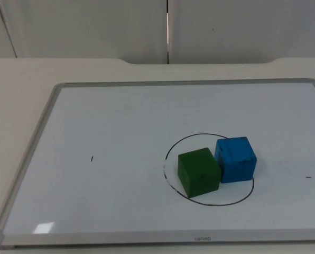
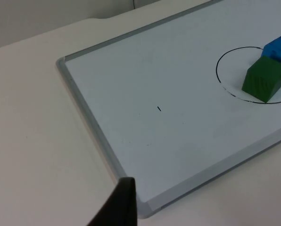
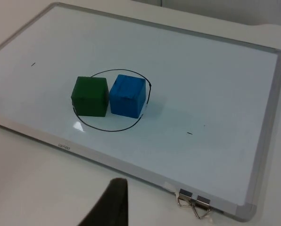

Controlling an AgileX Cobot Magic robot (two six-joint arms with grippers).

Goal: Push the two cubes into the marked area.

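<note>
A white rectangular whiteboard with a grey metal frame (image 1: 28,159) lies flat on the white table top (image 1: 20,74). On it a hand-drawn black circle (image 1: 170,145) holds both of the task's things: a green cube (image 1: 198,172) and a blue cube (image 1: 235,159), side by side and touching. In the top view the blue cube's outer edge reaches the circle's line.

The right wrist view adds two small metal binder clips (image 3: 194,205) at the board's frame, near a corner, and a short black dash (image 3: 189,133) beyond the circle on the blue cube's side. The left wrist view gives another short dash (image 2: 159,109), well apart from the circle on the green cube's side.

Of the left gripper I see one black fingertip (image 2: 119,205) hanging near the board's corner; of the right gripper one fingertip (image 3: 112,205) over the table beside the board's long edge. Whether either is released or clenched I cannot tell.
</note>
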